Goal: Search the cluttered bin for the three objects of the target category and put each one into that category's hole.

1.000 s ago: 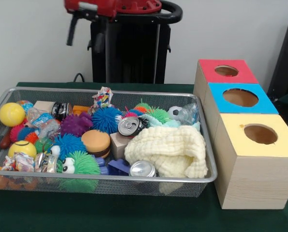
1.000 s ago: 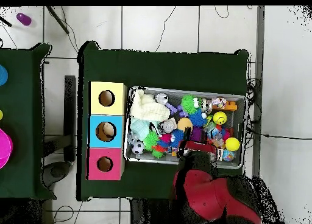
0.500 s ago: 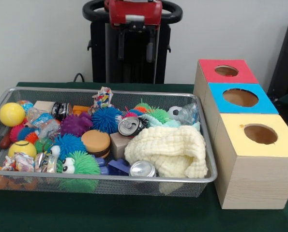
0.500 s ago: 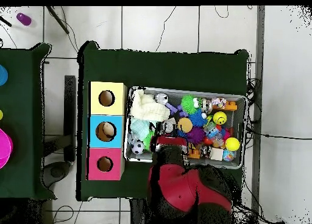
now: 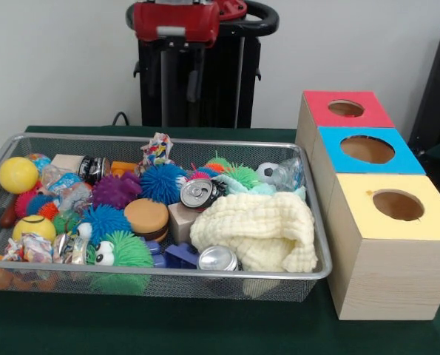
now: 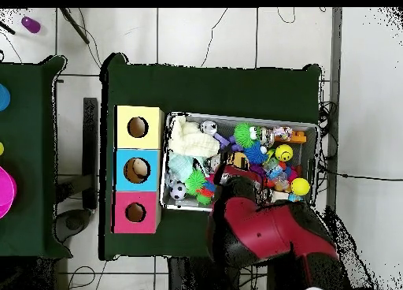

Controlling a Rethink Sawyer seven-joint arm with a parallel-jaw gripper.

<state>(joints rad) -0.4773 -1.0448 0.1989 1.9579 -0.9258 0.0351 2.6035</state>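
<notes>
A wire mesh bin (image 5: 319, 244) holds a jumble of toys. Three drink cans show in it: a silver one (image 5: 218, 259) at the front, one lying by the middle (image 5: 199, 194), and a dark one (image 5: 94, 168) at the back left. A cream cloth (image 5: 256, 229) covers the right part. My gripper (image 5: 177, 89) hangs high above the middle of the bin, open, with nothing between its fingers. In the overhead view the red arm (image 6: 260, 232) hides the gripper and part of the bin (image 6: 236, 117).
Right of the bin stand three wooden boxes with round holes: red top (image 5: 319, 115), blue top (image 5: 330, 151), yellow top (image 5: 353, 203). Spiky balls in blue (image 5: 160, 181), purple (image 5: 116, 188) and green (image 5: 127, 251), yellow balls (image 5: 18, 174), a toy burger (image 5: 146, 217) fill the bin.
The arm swung right to the middle of the bin, then back a little to the left. It stayed high. Nothing in the bin moved.
</notes>
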